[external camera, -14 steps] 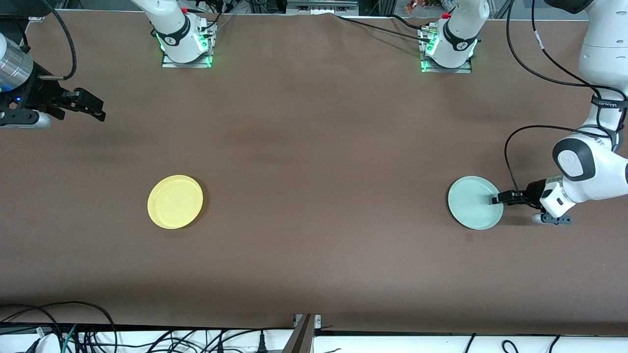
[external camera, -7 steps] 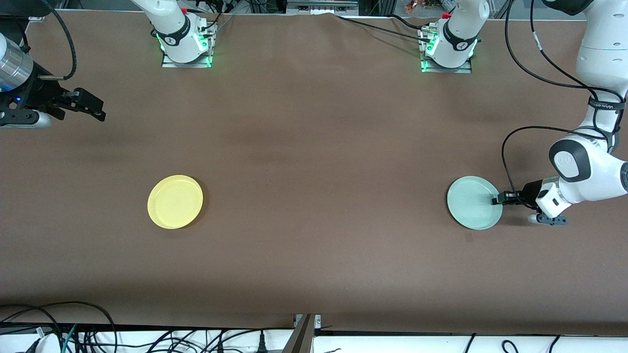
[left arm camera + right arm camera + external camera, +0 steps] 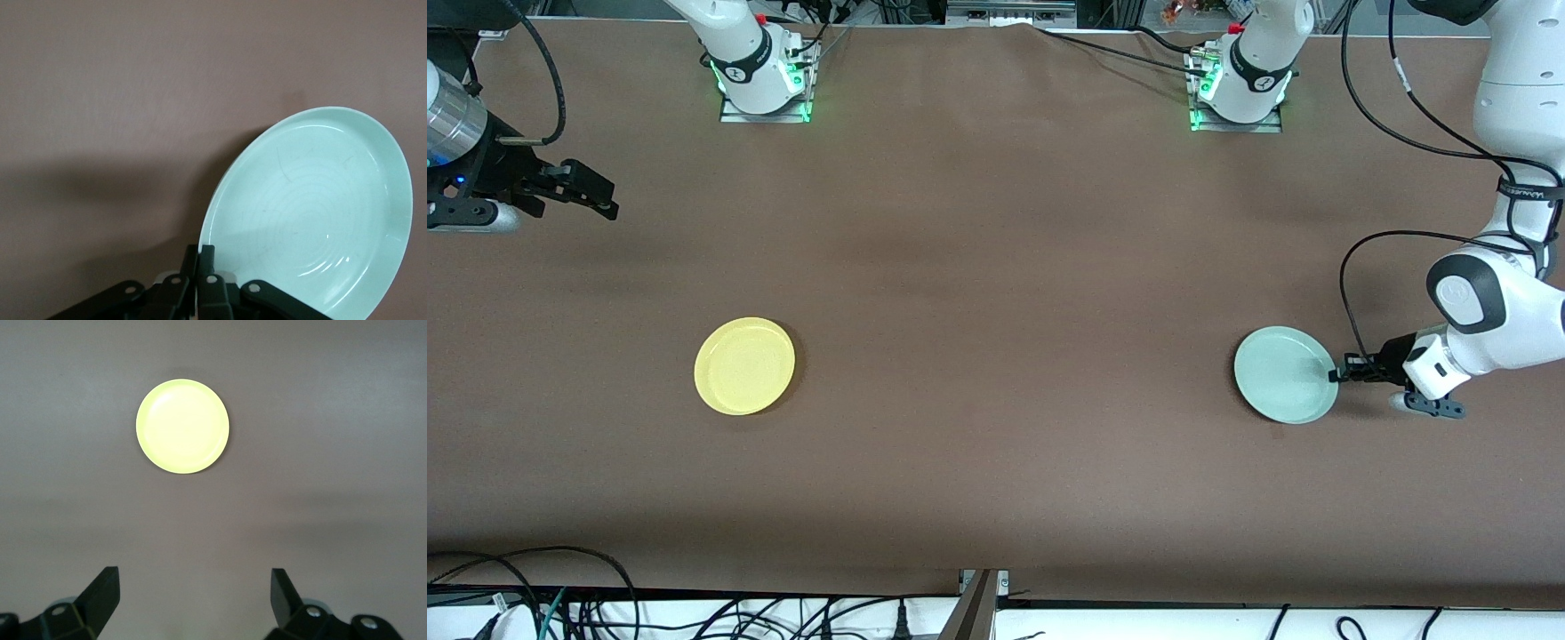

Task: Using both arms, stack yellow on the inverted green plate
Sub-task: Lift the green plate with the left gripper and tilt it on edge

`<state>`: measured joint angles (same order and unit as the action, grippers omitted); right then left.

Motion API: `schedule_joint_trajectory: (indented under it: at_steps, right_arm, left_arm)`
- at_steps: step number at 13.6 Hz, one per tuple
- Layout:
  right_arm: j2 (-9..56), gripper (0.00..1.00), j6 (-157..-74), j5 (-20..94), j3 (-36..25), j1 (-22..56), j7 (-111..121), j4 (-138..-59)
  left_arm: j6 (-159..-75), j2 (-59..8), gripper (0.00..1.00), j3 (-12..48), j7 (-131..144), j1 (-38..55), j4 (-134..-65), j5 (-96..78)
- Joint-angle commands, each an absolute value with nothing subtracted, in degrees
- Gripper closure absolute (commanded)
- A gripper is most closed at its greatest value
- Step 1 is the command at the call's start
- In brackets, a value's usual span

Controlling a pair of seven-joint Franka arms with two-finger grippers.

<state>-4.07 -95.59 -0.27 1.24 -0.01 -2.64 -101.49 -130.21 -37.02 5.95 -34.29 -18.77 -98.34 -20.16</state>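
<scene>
fingers of the left gripper (image 3: 1336, 374) were closed on the rim of the green plate (image 3: 1285, 374), at the edge toward the left arm's end of the table. in the left wrist view the fingertips (image 3: 200, 257) pinched the rim of the green plate (image 3: 313, 213), which was tilted, hollow side up, with a shadow on the brown table (image 3: 133, 100) beneath its raised edge. nothing lay in it. the right gripper (image 3: 591, 194) waited over the table near the right arm's end, its fingers (image 3: 100, 593) spread wide apart and holding nothing. the yellow plate (image 3: 744, 365) lay flat on the table (image 3: 996, 311), hollow side up and empty, well apart from the green plate and toward the right arm's end. bare tabletop lay between the two plates and around each. both plates sat nearer the front camera than the arm bases.
</scene>
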Motion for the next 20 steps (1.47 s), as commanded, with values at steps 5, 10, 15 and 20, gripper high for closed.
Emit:
schedule_joint_trajectory:
  at_steps: [5,10,15,20]
  right_arm:
    - [-3.96,0.0,-95.01,0.7,2.02,-1.05,-3.34,-100.9]
    - [-3.96,0.0,-94.92,0.7,2.02,-1.05,-3.34,-100.9]
    - [-3.96,0.0,-94.92,0.7,2.02,-1.05,-3.34,-100.9]
    - [-3.96,0.0,-94.92,0.7,2.02,-1.05,-3.34,-100.9]
  left_arm:
    - [-132.43,-34.72,1.0,7.38,-33.22,-7.84,-90.27,-8.81]
    - [-142.1,-34.72,1.0,7.56,-26.66,2.53,-87.02,11.62]
    - [-142.47,-35.42,1.0,7.56,0.21,12.9,-83.76,56.43]
    - [-130.05,-35.33,1.0,7.56,14.21,22.38,-83.76,77.76]
